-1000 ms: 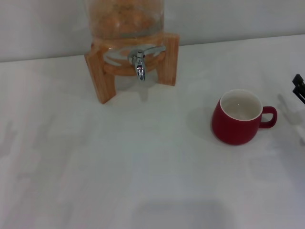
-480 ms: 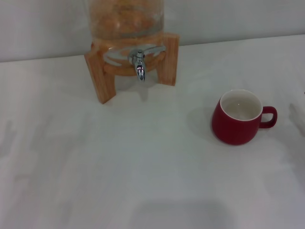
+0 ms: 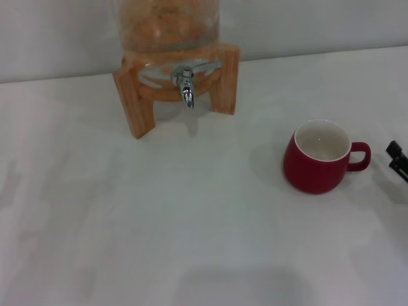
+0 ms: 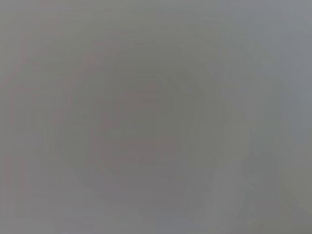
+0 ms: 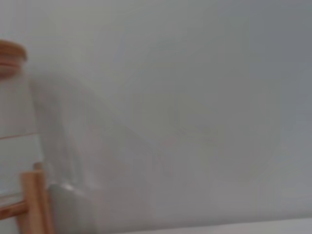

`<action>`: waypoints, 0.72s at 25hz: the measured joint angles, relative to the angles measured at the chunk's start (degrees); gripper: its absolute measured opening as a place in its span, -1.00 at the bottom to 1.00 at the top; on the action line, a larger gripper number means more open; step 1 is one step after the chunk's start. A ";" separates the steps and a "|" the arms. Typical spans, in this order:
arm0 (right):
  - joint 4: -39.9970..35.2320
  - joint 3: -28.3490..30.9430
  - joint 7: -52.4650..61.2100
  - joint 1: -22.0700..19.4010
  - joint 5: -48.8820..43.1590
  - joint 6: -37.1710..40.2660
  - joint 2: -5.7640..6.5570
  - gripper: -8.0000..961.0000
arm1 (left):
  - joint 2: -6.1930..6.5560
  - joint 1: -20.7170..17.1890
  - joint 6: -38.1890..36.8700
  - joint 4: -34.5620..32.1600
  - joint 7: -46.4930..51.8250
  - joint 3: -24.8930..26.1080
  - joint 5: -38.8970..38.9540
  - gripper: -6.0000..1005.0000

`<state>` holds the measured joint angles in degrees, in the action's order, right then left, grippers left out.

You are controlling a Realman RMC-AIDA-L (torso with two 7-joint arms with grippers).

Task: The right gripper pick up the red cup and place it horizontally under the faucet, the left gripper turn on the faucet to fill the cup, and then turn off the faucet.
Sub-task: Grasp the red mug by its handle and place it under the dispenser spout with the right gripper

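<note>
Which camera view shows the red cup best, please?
The head view: the red cup stands upright and whole on the white table, its handle toward the right gripper at the picture's edge. Neither the left nor the right wrist view shows the cup.

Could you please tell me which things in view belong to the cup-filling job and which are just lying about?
Belonging to the job:
red cup, upright on the table
glass dispenser
faucet
right gripper, at the view's right edge beside the cup

Just there:
wooden stand
white table
</note>
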<state>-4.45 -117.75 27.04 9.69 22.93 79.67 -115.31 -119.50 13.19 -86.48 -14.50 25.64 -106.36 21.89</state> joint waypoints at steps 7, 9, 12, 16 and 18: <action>0.00 -3.34 0.11 -0.37 0.01 0.32 0.00 0.65 | -0.04 0.28 0.00 -0.01 -0.04 -0.31 0.00 0.73; -0.01 -3.56 0.12 -0.53 0.01 0.32 0.00 0.65 | -0.04 0.28 0.00 0.00 -0.05 -0.31 0.00 0.73; -0.03 -4.32 0.12 -0.84 0.01 0.31 0.00 0.64 | -0.03 0.27 0.00 -0.09 -0.07 -0.24 0.00 0.72; -0.04 -5.66 0.12 -0.90 0.01 -0.01 0.00 0.64 | -0.03 0.51 -0.01 -0.25 -0.07 -0.32 0.00 0.72; -0.05 -6.07 0.12 -0.87 0.01 -0.18 0.00 0.63 | -0.03 0.78 -0.01 -0.16 -0.01 -0.36 -0.06 0.72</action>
<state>-4.50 -123.82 27.16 8.83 22.94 79.49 -115.31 -119.53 13.98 -86.48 -14.65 25.63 -106.71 21.82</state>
